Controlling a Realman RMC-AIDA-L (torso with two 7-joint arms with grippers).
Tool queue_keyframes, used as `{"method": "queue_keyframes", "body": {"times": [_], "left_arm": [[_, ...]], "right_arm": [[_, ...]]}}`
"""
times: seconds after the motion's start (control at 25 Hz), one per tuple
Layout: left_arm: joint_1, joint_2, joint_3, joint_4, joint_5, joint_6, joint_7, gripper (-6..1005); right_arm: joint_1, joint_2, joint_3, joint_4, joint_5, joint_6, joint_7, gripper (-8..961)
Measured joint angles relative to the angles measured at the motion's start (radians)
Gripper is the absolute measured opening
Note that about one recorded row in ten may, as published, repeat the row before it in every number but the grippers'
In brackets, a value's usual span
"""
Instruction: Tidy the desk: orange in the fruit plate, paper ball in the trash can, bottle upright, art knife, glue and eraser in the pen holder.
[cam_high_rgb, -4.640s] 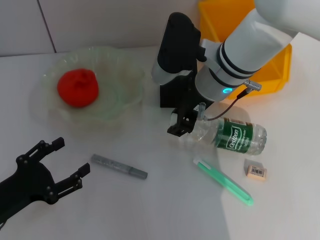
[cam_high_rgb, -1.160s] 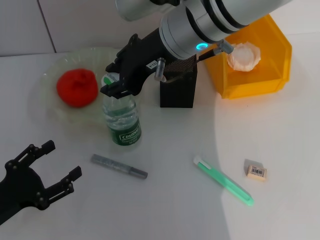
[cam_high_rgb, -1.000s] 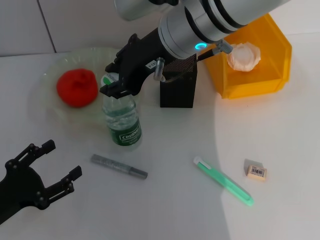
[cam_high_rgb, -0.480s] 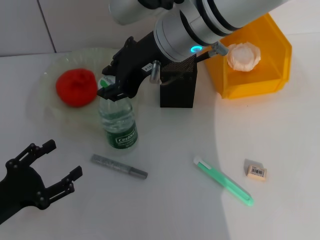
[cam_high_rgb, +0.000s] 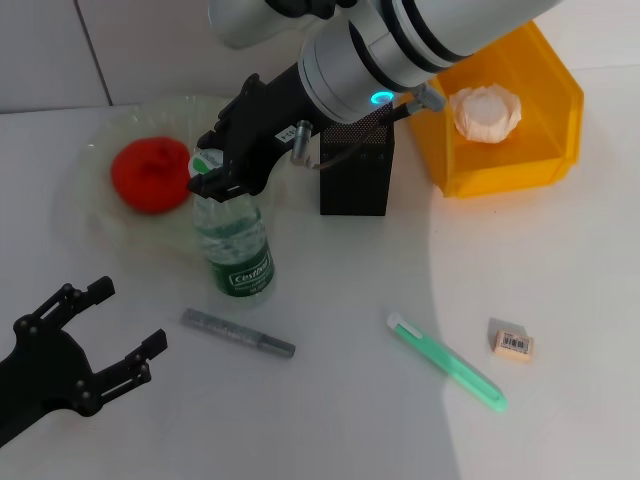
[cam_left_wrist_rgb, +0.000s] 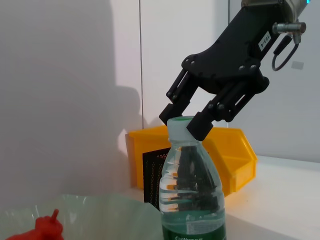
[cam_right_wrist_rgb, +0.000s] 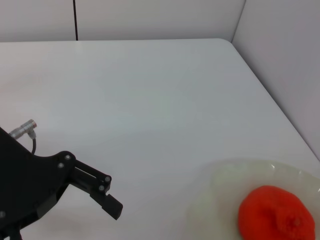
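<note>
Right gripper (cam_high_rgb: 212, 172): jaws closed on either side of the white cap, holding it. Bottle (cam_high_rgb: 234, 240): directly below the jaws, standing upright, long axis vertical, cap up, base on the tabletop near the fruit plate (cam_high_rgb: 100, 150), toward the far left corner. Art knife (cam_high_rgb: 238, 333): flat, long axis running left-right, nearer the left gripper (cam_high_rgb: 105, 335), whose jaws hang open and empty at the near-left edge
</note>
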Motion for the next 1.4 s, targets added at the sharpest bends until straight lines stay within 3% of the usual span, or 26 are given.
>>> {"method": "queue_keyframes", "body": {"times": [0.64, 0.88, 1.16, 1.4], "left_arm": [[-0.014, 0.000, 0.000, -0.004, 0.000, -0.007, 0.000, 872], [-0.014, 0.000, -0.001, -0.005, 0.000, -0.007, 0.000, 872], [-0.012, 0.000, 0.001, -0.005, 0.000, -0.003, 0.000, 872], [-0.010, 0.000, 0.002, -0.002, 0.000, -0.002, 0.000, 872]], "right_arm": [[-0.030, 0.000, -0.016, -0.062, 0.000, 0.013, 0.003, 555], [-0.083, 0.000, -0.007, -0.160, 0.002, 0.029, 0.007, 741], [-0.226, -0.005, 0.091, -0.319, 0.127, 0.072, -0.018, 743], [-0.402, -0.008, 0.272, -0.327, 0.445, -0.015, -0.233, 753]]}}
